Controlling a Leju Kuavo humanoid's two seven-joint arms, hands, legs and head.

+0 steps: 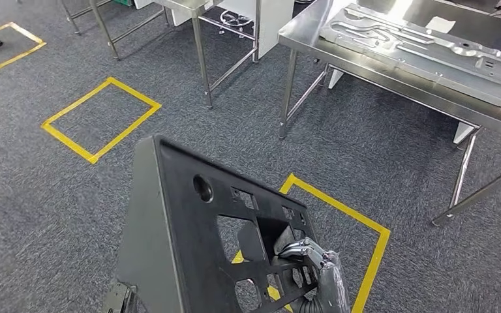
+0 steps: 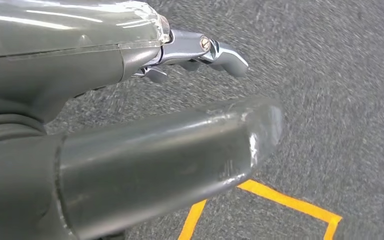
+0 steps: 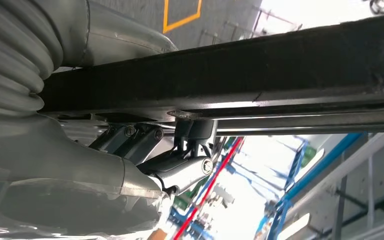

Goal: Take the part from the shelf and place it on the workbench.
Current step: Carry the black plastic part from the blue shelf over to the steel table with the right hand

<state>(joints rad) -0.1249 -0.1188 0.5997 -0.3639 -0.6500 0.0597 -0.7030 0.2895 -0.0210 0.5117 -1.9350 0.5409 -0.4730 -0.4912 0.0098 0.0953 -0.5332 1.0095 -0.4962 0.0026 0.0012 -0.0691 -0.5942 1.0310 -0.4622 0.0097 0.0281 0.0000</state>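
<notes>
Head view: black perforated panel part (image 1: 196,241) held upright at lower centre, right hand (image 1: 316,270) hooked through a cutout, fingers curled over the edge. Steel workbench (image 1: 391,78) at upper right, already bearing a grey metal plate (image 1: 424,45); yellow floor marking (image 1: 101,119) at left.

Left wrist view: left hand (image 2: 130,125) over carpet, thumb and fingers apart, nothing visibly between them, though contact with the part cannot be told.

Right wrist view: dark edge of the part crossing the frame, clamped between fingers (image 3: 180,170) and thumb.

Best carried level and steady toward the bench, set down on bare steel clear of the plate
</notes>
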